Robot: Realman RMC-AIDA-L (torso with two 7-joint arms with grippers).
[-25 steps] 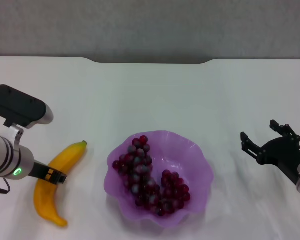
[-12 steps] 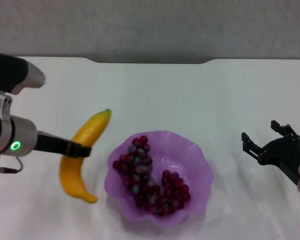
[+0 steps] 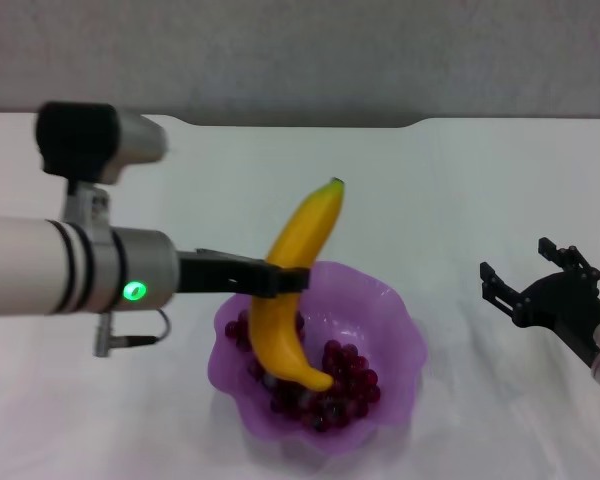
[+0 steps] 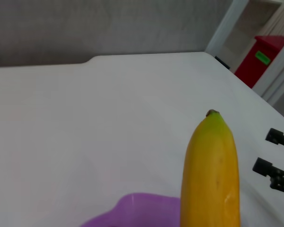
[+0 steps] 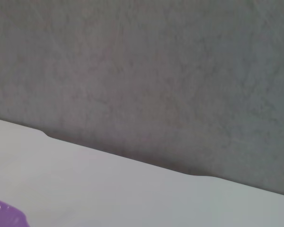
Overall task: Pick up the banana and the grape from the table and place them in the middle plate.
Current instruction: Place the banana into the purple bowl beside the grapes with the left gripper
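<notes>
My left gripper [image 3: 280, 281] is shut on the yellow banana [image 3: 294, 285] and holds it in the air over the purple scalloped plate [image 3: 400, 330], green tip pointing away and up. The banana also shows in the left wrist view [image 4: 210, 175], above the plate's rim [image 4: 132, 210]. The bunch of dark red grapes [image 3: 335, 385] lies in the plate, partly hidden behind the banana. My right gripper [image 3: 535, 280] is open and empty above the white table [image 3: 460, 190] to the right of the plate.
The table's far edge has a shallow notch [image 3: 300, 123] before a grey wall. In the left wrist view a red box [image 4: 262, 56] stands beyond the table. The plate's edge shows in the right wrist view [image 5: 4, 213].
My left arm has lifted the banana off the table and carried it right, from beside the plate to over it. The right arm has stayed put.
</notes>
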